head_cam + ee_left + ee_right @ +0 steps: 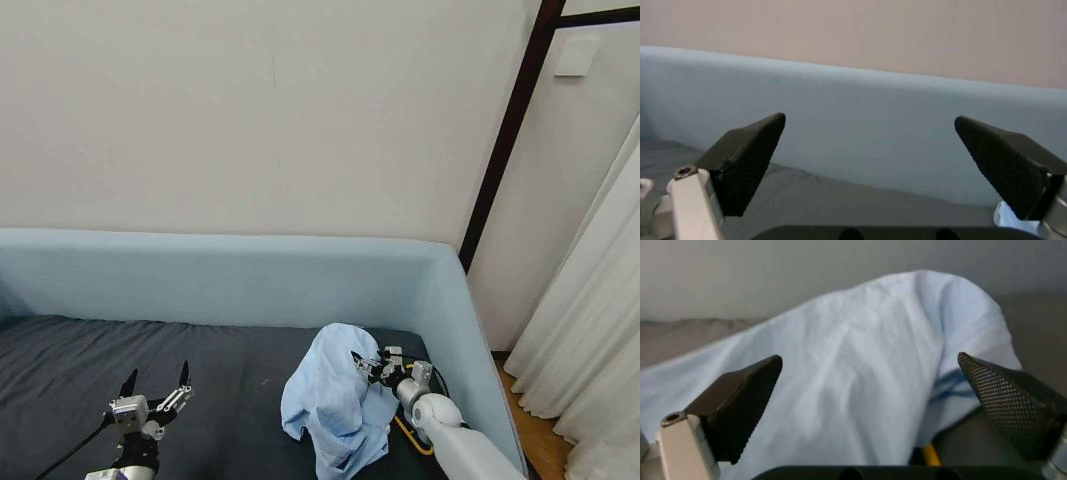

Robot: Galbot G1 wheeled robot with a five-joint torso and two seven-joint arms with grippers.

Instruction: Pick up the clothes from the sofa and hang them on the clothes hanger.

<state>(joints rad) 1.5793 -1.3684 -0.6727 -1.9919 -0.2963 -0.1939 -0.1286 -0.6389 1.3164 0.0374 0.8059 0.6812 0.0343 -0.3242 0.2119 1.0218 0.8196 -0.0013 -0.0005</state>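
Note:
A light blue garment (335,405) lies heaped on the dark seat of the sofa (230,285), near its right end. My right gripper (367,366) is open and pressed up against the heap's right side. In the right wrist view the blue cloth (860,385) bulges between the two spread fingers (740,405) without being pinched. My left gripper (157,385) hovers open over the bare seat at the lower left, well away from the garment. The left wrist view looks past its spread fingertips (750,157) at the sofa's pale blue backrest (867,130).
A yellow-and-black item (412,432) lies on the seat under the right arm. The pale blue armrest (470,340) rises just right of the garment. Beyond it are a dark door frame (505,130) and white curtains (590,340). A plain wall (250,110) stands behind the sofa.

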